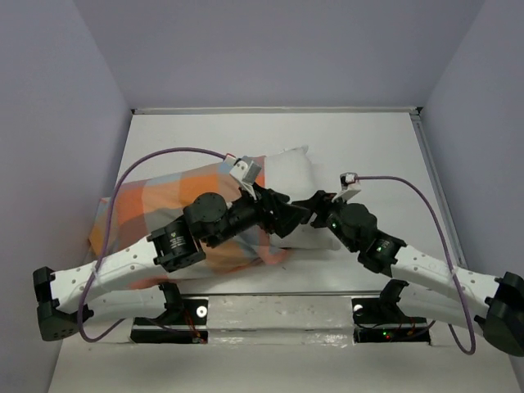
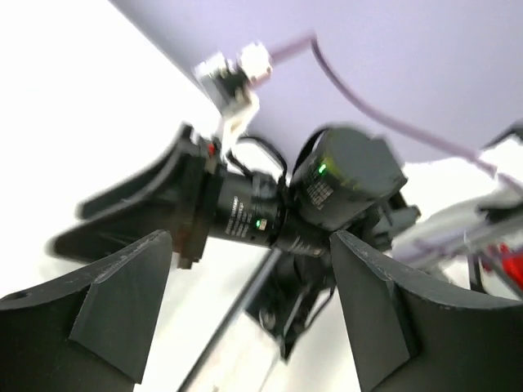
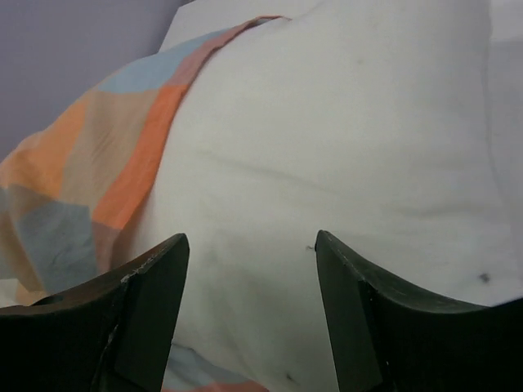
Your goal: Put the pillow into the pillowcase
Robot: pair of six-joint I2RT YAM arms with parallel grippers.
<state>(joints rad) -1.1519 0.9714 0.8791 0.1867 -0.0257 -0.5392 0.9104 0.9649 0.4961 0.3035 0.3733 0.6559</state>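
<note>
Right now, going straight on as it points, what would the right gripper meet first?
Most likely the pillow, its bare white part lying dead ahead of the right gripper; distance unclear.

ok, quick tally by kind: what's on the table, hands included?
Plain white puffy fabric pillow: 1
Orange, blue, grey and peach checked fabric pillowcase: 1
Black robot hands: 2, left hand and right hand
Total: 4

I see the pillow (image 3: 343, 139) as soft matt white cloth, faintly creased, the pillowcase (image 3: 82, 180) as thin woven checked cloth, my right gripper (image 3: 249, 245) in matt black plastic, the table (image 1: 368, 139) smooth and white
</note>
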